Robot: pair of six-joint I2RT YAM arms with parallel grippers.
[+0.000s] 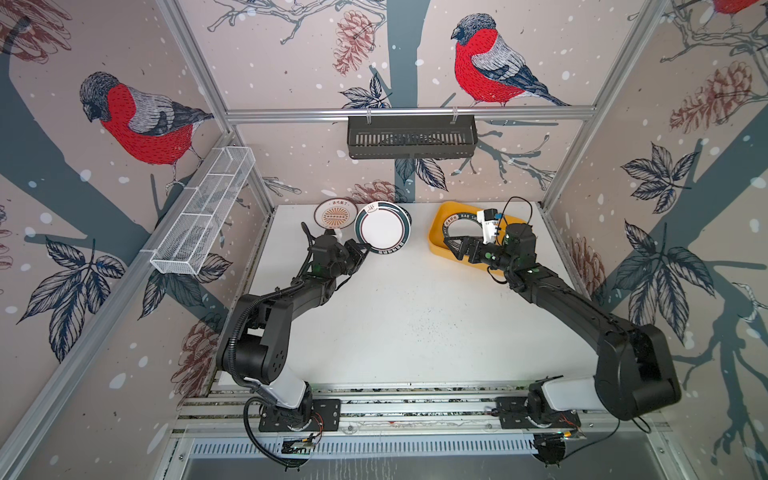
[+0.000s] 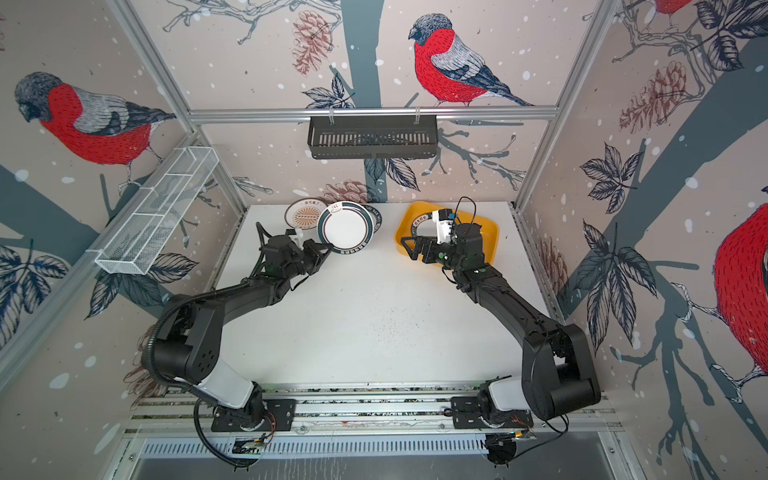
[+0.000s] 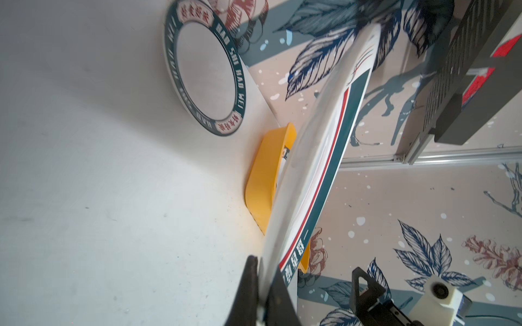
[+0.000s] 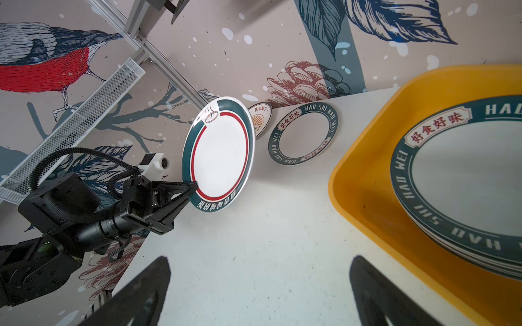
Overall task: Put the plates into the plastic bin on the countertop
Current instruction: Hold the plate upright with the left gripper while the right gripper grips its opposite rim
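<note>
white plate (image 1: 382, 227), teal rim, red ring, tilted, left hand (image 1: 367, 248) clamped on its edge, right hand (image 1: 452, 248) spread wide, empty, beside yellow bin (image 1: 434, 237)

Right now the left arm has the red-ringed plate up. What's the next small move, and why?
Probably carry it right, toward the yellow bin. The left gripper is shut on the rim of the teal-and-red plate, held tilted above the countertop. The open right gripper hovers at the bin's near edge, so keep it short.

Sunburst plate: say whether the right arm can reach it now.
Probably not: the sunburst plate lies far left, and the left hand holds a raised plate between it and the open right hand.
</note>
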